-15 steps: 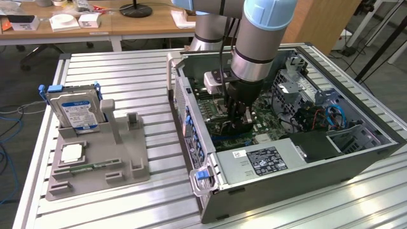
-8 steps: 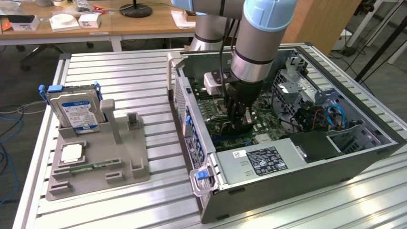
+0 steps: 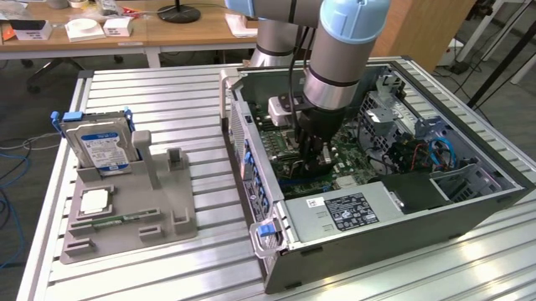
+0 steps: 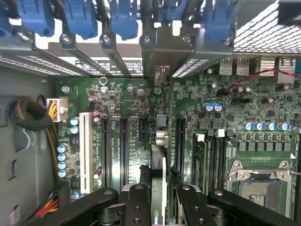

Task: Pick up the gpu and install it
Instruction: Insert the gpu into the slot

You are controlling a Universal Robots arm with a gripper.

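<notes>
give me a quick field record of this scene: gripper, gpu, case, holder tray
gripper: lowered inside the case, opening around the gpu
gpu: edge-on, upright over the motherboard slots
case: open, lying on its side on the table
holder tray: hard drive upright, memory stick lying flat

1. The motherboard (image 4: 131, 101) is dark green with black slots and one white slot (image 4: 86, 148).
2. The retention clips (image 4: 84, 19) are blue.
3. The hard drive (image 3: 100, 145) is silver with a blue-white label.
4. The holder tray (image 3: 125, 213) is grey.
</notes>
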